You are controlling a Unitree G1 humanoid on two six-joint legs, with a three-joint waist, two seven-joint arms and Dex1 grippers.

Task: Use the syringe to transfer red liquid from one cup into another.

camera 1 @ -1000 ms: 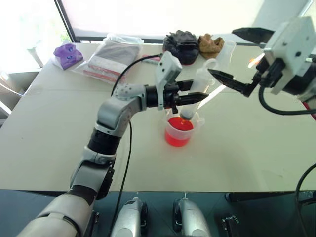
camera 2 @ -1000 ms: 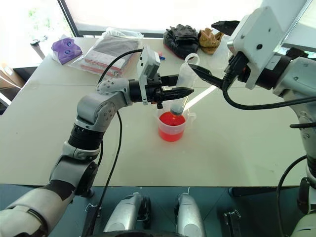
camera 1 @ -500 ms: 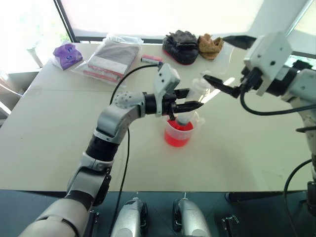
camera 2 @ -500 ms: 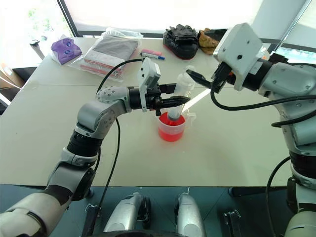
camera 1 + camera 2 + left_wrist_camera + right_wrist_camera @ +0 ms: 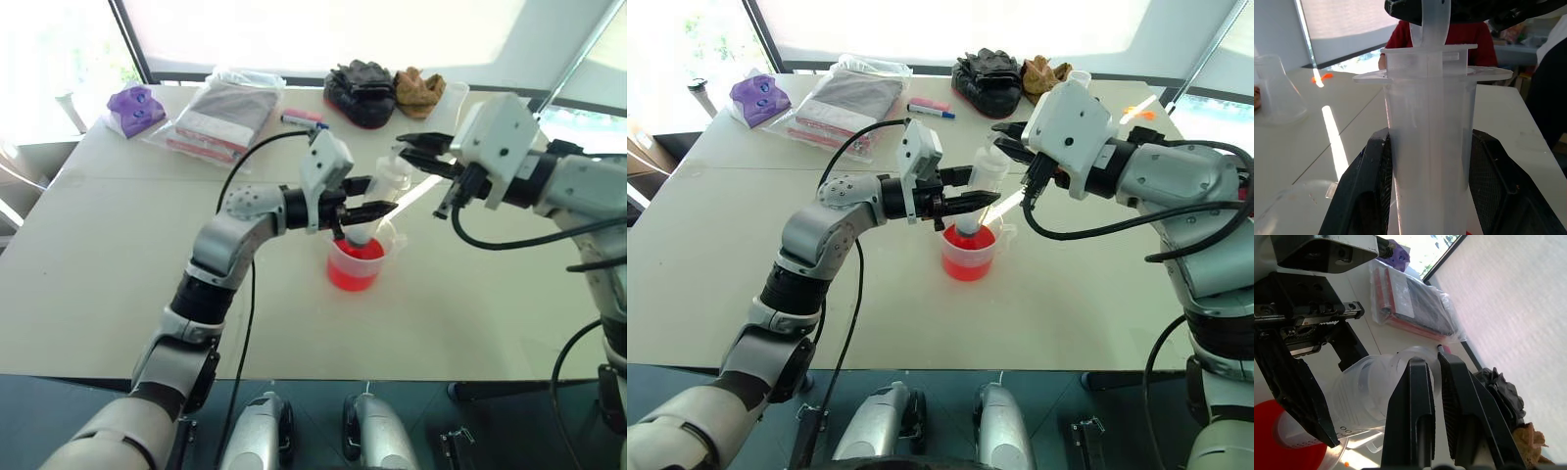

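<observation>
Gripping the clear syringe [image 5: 982, 192] by its barrel, the left end effector [image 5: 972, 201] has its two black fingers [image 5: 1369, 186] shut against both sides of the tube. The syringe stands nearly upright, its lower end dipped into the handled beaker [image 5: 969, 251] that sits on the tabletop [image 5: 1087, 294]. Red liquid [image 5: 967, 257] fills the lower part of that beaker.

Reaching in from the other side, the right end effector [image 5: 1435, 382] sits at the top of the syringe, its fingers [image 5: 1415, 406] drawn nearly together with just a narrow slot between them. In the left wrist view a thin plunger tab [image 5: 1431, 22] rises from the syringe's flange toward that end effector; whether the fingers truly pinch it cannot be told.

Farther back on the tabletop lie a flat plastic-wrapped package [image 5: 844, 106], a marker pen [image 5: 931, 106], a black bundle [image 5: 988, 76] just beside a brown one [image 5: 1043, 73], and a purple object [image 5: 757, 100] near the far left corner. A clear flask-shaped cup [image 5: 1276, 90] stands on the tabletop in the left wrist view.
</observation>
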